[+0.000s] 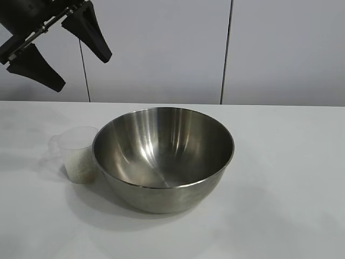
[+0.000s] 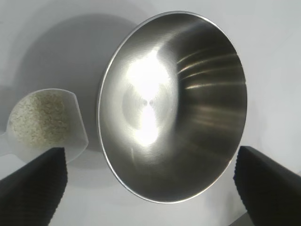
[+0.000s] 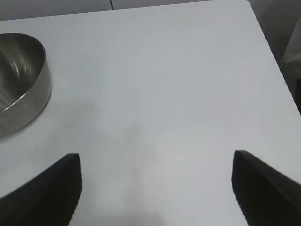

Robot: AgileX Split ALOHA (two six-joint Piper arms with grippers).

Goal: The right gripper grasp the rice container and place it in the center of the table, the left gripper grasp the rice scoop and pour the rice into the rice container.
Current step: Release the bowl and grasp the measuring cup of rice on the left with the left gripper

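One bowl, the rice container [image 1: 163, 156], already sits mid-worktop [image 1: 291, 183], so your step is the scoop: one rice scoop [image 1: 79, 154] stands just off the bowl's left side, one heap of rice [image 2: 35, 117] inside. Two pincers: left pincer [image 1: 59, 51] hangs above, wide open and empty; grip the tab handle, lift level, tip slowly over the rim. Right pincer [image 3: 155, 188] hovers open, holding nothing, clear of the bowl

No text, label, brand, number or sign can be read on anything here.
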